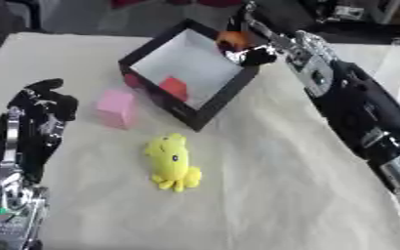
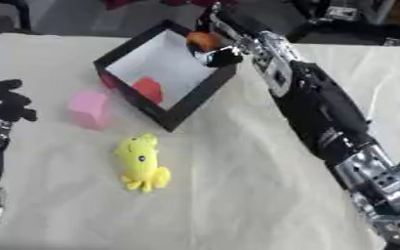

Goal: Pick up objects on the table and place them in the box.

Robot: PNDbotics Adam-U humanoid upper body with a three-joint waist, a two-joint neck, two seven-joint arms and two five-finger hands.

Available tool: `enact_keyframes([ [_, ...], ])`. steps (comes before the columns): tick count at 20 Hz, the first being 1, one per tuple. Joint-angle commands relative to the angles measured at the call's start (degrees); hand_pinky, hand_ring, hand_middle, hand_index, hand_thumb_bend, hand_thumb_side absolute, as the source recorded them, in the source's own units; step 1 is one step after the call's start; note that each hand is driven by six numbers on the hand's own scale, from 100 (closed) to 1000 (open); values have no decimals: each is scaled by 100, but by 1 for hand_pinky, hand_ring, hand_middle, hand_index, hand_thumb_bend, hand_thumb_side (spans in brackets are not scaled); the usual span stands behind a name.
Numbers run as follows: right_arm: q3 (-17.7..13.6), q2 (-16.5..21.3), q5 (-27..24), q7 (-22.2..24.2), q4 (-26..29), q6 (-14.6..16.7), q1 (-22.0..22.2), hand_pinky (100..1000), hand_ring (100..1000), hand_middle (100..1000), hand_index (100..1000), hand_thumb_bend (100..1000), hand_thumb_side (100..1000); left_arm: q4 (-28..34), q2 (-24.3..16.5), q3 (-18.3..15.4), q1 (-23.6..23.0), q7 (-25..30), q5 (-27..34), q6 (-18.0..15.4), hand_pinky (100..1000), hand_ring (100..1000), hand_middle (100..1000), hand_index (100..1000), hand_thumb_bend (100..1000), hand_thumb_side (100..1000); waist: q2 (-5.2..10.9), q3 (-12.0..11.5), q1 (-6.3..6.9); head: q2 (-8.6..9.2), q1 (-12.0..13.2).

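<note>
Fingers of right hand [image 1: 253, 52] curled around orange thing [image 1: 232, 39] over box [image 1: 205, 116] | left hand [image 1: 43, 105] relaxed, open | pink block [image 1: 116, 108], yellow toy [image 1: 172, 162] on table [image 1: 271, 195] | red block [image 1: 174, 88] inside box

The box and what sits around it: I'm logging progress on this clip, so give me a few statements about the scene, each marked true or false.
1. A red block lies inside the box. True.
2. The right hand holds an orange object over the box's far corner. True.
3. The yellow plush toy is already in the box. False: it lies on the table, in front of the box.
4. The pink block stands right of the box. False: it stands to its left.
5. The left hand grips the pink block. False: it is empty, apart from the block.
</note>
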State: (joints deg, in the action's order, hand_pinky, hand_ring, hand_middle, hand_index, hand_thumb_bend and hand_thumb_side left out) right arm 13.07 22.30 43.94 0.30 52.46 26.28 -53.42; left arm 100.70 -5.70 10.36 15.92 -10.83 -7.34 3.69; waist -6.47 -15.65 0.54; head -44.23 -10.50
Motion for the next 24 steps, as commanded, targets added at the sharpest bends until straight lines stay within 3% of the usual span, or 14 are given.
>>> enact_keyframes([
  [1, -40, 50, 78, -72, 37, -49, -137, 840, 739, 657, 839, 100, 207, 135, 0, 18, 106, 21, 9, -17, 614, 405, 483, 719, 915, 692, -25, -8, 21, 11, -13],
  [3, -31, 46, 124, -91, 70, -106, -126, 851, 769, 740, 901, 100, 205, 137, 8, 23, 108, 27, 9, -23, 614, 406, 483, 719, 916, 692, -19, -6, 13, 11, -6],
  [7, -8, 50, 152, -177, 153, -220, -95, 877, 814, 848, 963, 100, 359, 136, 19, 30, 110, 36, 9, -33, 614, 406, 483, 719, 916, 693, -7, 6, 3, 11, 16],
  [12, 40, 26, 60, 40, 193, -224, -60, 905, 867, 951, 1000, 100, 428, 137, 32, 34, 118, 42, 4, -41, 614, 406, 482, 719, 916, 693, 0, 5, -3, 11, 34],
  [19, 62, 41, -33, 295, 294, -224, -14, 912, 878, 976, 1000, 100, 472, 138, 38, 31, 119, 42, 1, -46, 613, 405, 482, 720, 916, 693, 3, 23, -12, 11, 74],
  [23, 70, 89, -151, 331, 469, -206, 52, 909, 872, 972, 1000, 100, 401, 137, 31, 16, 109, 28, -2, -49, 613, 405, 482, 720, 916, 693, -1, 67, -23, 11, 102],
  [24, 92, 122, -188, 344, 570, -182, 83, 906, 870, 962, 1000, 100, 277, 136, 27, 5, 101, 19, -4, -50, 613, 405, 482, 720, 916, 693, 4, 93, -29, 11, 122],
])
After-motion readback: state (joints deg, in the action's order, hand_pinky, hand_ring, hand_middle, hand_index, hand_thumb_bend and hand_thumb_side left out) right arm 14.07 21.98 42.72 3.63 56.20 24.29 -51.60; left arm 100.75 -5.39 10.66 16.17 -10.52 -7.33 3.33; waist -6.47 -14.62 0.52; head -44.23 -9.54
